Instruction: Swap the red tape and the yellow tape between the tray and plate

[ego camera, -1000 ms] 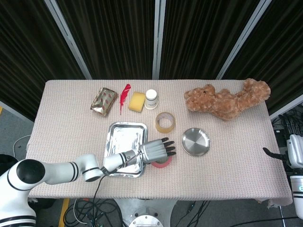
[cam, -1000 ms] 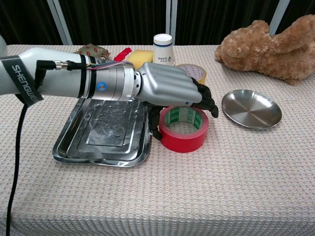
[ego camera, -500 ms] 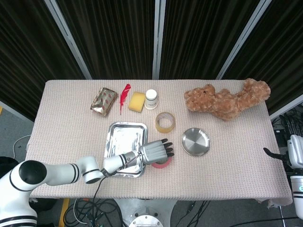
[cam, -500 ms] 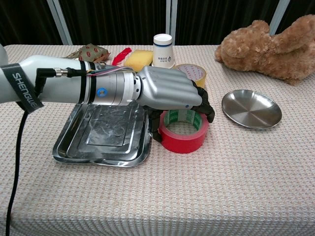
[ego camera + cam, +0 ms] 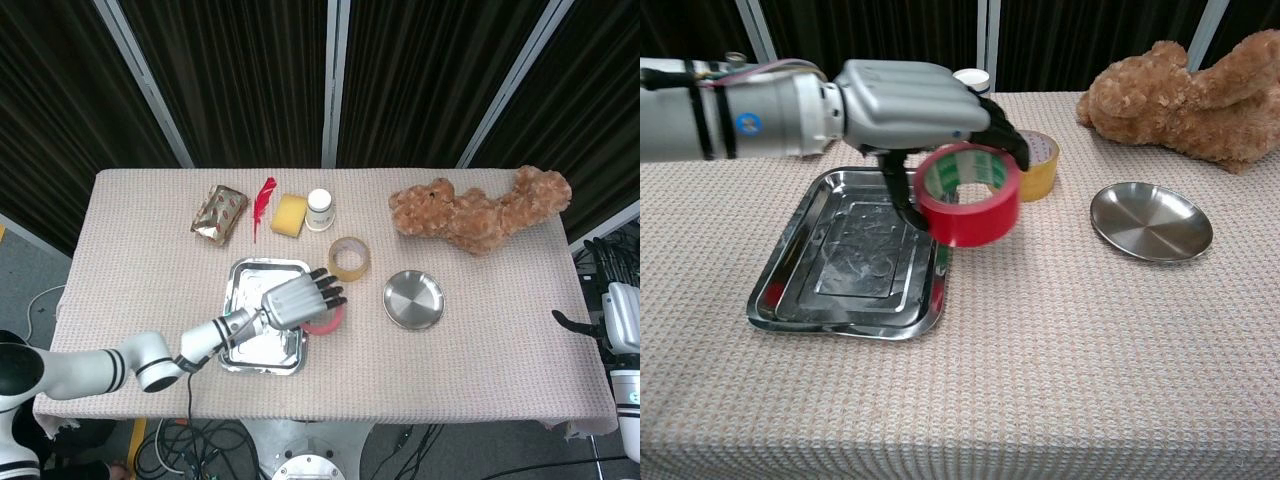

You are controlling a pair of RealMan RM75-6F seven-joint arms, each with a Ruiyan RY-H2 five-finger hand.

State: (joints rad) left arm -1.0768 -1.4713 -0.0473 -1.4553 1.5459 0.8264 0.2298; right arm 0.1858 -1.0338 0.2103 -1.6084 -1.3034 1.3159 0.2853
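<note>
My left hand (image 5: 915, 105) (image 5: 295, 297) holds the red tape (image 5: 970, 197) (image 5: 326, 319) in the air, tilted, over the right edge of the silver tray (image 5: 800, 270) (image 5: 245, 275). The yellow tape (image 5: 1037, 164) (image 5: 349, 258) lies flat on the table between the tray and the round silver plate (image 5: 1151, 221) (image 5: 413, 299), which holds nothing. A small part of my right hand (image 5: 572, 324) shows at the far right table edge in the head view; its fingers cannot be made out.
Along the back stand a white cup (image 5: 319, 210), a yellow sponge (image 5: 289, 214), a red feather (image 5: 263, 203) and a snack packet (image 5: 220, 213). A brown teddy bear (image 5: 478, 211) lies at the back right.
My left hand has lifted the red tape off the table and carried it up and left, toward the tray. The right arm stayed where it was.
</note>
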